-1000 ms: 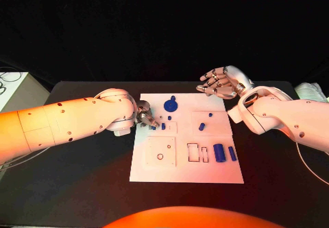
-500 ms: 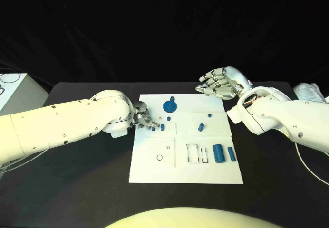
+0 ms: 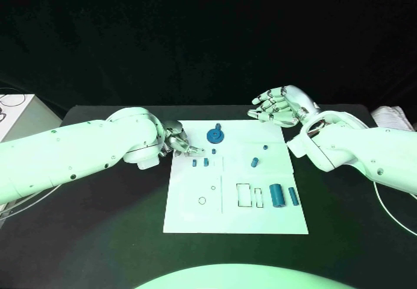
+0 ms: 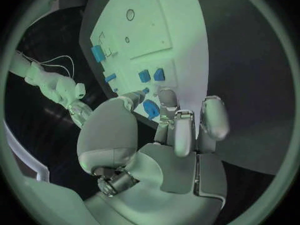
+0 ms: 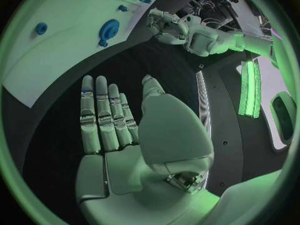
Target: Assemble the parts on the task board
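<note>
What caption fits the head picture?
Left hand hovers over the white task board; right hand, open, hovers beyond it.

No text, label, brand, number or sign can be read anywhere. The board (image 3: 234, 198) bears only outlined rectangles and small circles, with no lettering that can be made out.

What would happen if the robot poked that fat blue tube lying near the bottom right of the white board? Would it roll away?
The fat blue tube looks round and lies on its side on the flat task board, so a sideways poke would probably roll it. It looks like stiff plastic, so it likely wouldn't bend. Being small, it's probably light and easily knocked.
</note>
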